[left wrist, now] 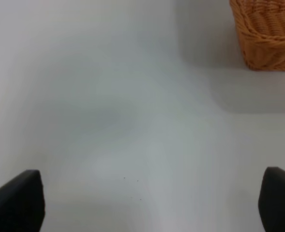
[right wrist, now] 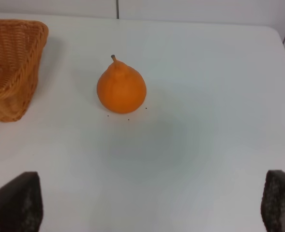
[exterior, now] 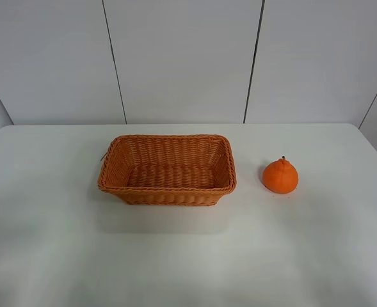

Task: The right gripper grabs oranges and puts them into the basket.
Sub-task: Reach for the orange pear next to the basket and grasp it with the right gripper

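A bright orange [exterior: 280,176] with a knob top and dark stem stands upright on the white table, to the right of the wicker basket [exterior: 167,187]. The basket has nothing in it. In the right wrist view the orange [right wrist: 121,87] lies ahead of my right gripper [right wrist: 152,205], whose two black fingertips [right wrist: 17,200] stand wide apart and hold nothing; a basket corner [right wrist: 11,72] shows beside it. My left gripper [left wrist: 149,200] is also open over bare table, with a basket corner [left wrist: 268,34] far ahead. Neither arm shows in the exterior high view.
The white table [exterior: 188,256] meets a white panelled wall [exterior: 182,57] at the back. The table's right edge [exterior: 374,144] runs well beyond the orange.
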Robot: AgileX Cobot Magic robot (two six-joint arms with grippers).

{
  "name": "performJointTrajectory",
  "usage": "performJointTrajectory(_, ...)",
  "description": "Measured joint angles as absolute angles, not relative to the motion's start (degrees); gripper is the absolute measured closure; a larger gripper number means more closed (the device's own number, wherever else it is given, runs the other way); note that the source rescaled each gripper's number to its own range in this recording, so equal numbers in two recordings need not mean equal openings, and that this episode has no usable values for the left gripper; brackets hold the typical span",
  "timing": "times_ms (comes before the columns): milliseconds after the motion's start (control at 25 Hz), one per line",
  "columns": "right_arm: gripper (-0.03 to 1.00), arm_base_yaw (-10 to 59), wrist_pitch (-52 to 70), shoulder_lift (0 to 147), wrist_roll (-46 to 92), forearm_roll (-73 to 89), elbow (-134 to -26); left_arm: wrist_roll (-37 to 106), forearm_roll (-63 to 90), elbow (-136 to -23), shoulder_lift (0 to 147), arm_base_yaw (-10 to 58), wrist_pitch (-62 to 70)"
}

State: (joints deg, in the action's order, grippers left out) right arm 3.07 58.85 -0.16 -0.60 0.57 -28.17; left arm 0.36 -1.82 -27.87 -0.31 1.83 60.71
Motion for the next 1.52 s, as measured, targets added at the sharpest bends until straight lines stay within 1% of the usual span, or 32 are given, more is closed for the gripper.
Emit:
performJointTrajectory(280,-0.03,3.07,58.85,0.47,-0.6,0.57,-28.17,0.36,-1.82,-27.87,-0.31,1.83,60.71)
performJointTrajectory(440,-0.03,3.07,58.73,7.07,-0.6,0.57,-30.83,0.36,-1.82,-27.87,-0.31,1.83,60.71)
performJointTrajectory(600,-0.03,3.07,57.81,21.66,-0.6,0.57,-38.31,0.36,-1.82,-27.87,-0.31,1.83,60.71)
performJointTrajectory(1000,-0.03,3.07,56.91,67.06,-0.6,1.52,-60.89,0.36,-1.82,-27.87,-0.31,1.83,60.71)
performJointTrajectory(1120,-0.03,3.07,58.36,79.29,-0.6,1.64,-68.58,0.36,-1.82,-27.87,-0.31,1.83,60.71)
performJointTrajectory(1240,-0.03,3.07,62.27,90.68,-0.6,1.64,-77.3,0.36,-1.82,-27.87,-0.31,1.83,60.71)
performJointTrajectory(1360,-0.03,4.0,65.78,100.47,-0.47,1.49,-84.54,0.36,-1.82,-27.87,-0.31,1.83,60.71)
performJointTrajectory(1520,-0.03,7.66,66.88,109.11,0.62,1.44,-90.55,0.36,-1.82,-27.87,-0.31,1.83,60.71)
